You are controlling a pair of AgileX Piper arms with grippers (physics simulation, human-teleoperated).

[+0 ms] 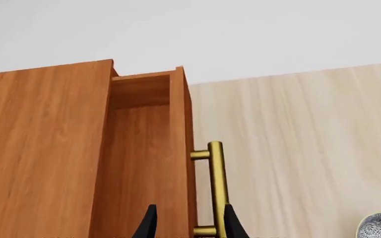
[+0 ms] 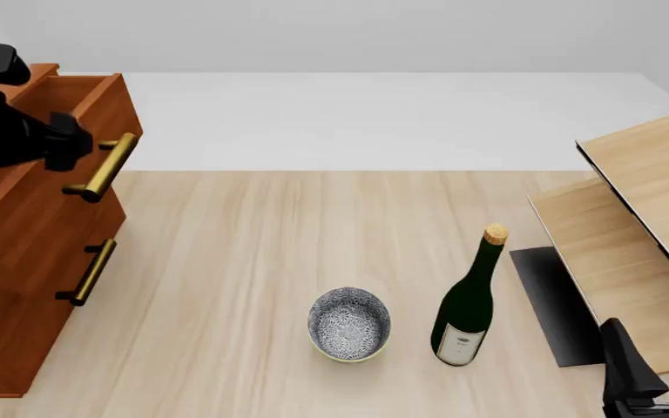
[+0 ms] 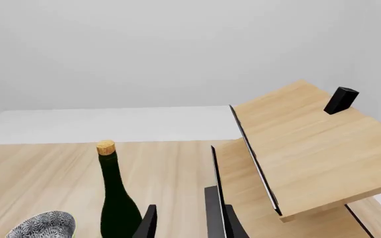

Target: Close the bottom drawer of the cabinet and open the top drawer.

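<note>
The cabinet [image 2: 10, 261] stands at the table's left edge. Its top drawer [image 2: 79, 97] is pulled part way out, with the brass handle [image 2: 102, 165] facing right. My left gripper [image 2: 74, 144] is open at that drawer's front. In the left wrist view the cabinet [image 1: 38, 148] fills one side. There the left gripper [image 1: 190, 223] straddles the top drawer's [image 1: 144, 163] front board and the handle [image 1: 217, 183]: one finger is inside the box, the other just outside the bar. The middle drawer's handle [image 2: 88, 272] shows below. The bottom drawer's handle is hidden. My right gripper [image 2: 657, 353] is open and empty at the near right.
A patterned bowl [image 2: 350, 324] and a dark green corked bottle [image 2: 469, 305] stand in the middle of the table. Both also show in the right wrist view, the bowl [image 3: 45, 225] beside the bottle [image 3: 114, 198]. Pale wood boards [image 2: 648, 200] slope at the right over a black pad [image 2: 550, 305].
</note>
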